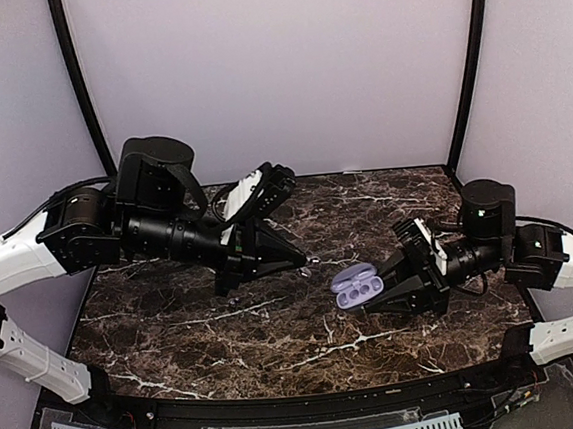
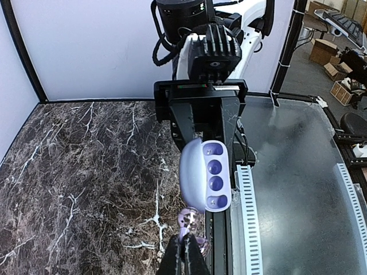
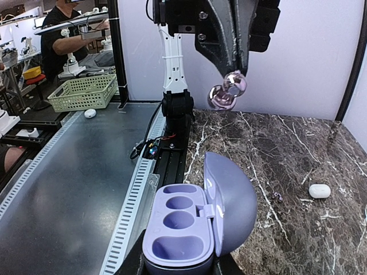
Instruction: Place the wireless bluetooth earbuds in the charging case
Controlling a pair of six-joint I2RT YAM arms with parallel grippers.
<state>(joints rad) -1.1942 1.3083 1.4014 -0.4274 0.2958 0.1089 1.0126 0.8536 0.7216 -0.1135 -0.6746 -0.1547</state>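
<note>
- Dark marbled worktop: both arms are reached in over it.
- Left arm is extended toward the centre, and right arm is angled in from the right side.
- Left fingers are pressed together at the tips. A small glossy lilac-tinted earbud is pinched between them and held clear of the worktop.
- Right fingers are closed nearly all the way on the base of the charging case.
- The case is held right of centre with its lid swung open. The pale lilac interior and its moulded recesses are turned toward the left arm.
- The earbud is held near the open case but apart from it, with no contact seen.
- A white pebble is seen lying on the worktop, well apart from the case.
</note>
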